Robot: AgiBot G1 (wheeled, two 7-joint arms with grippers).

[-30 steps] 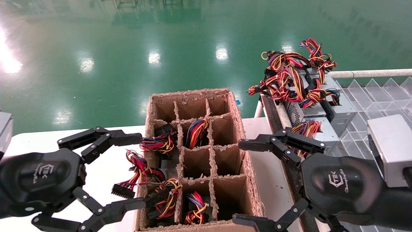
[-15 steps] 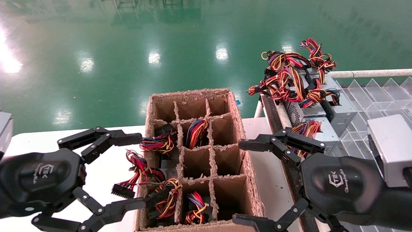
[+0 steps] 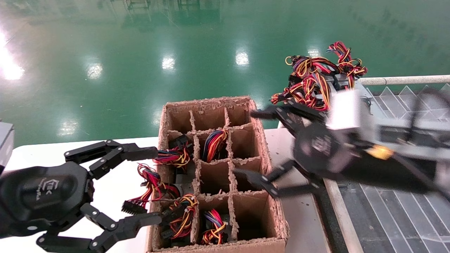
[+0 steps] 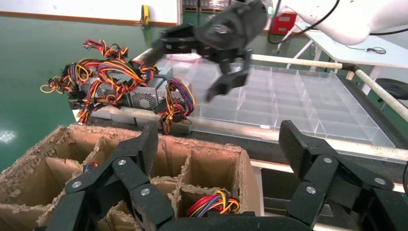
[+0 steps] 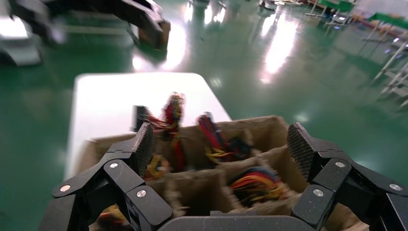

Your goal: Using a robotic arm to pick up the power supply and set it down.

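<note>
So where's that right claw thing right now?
In the head view, the right gripper hangs open over the right edge of the cardboard box, just in front of the wired power supplies.

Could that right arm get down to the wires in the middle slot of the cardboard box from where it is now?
Probably yes. The right gripper hangs open and empty over the cardboard box, and the slot with the blue and red wires is open on top, with only thin dividers beside it.

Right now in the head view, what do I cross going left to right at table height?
Left gripper, open over the white table → loose wire bundle → divided cardboard box → right gripper, open at the box's right side → clear tray rack.
</note>
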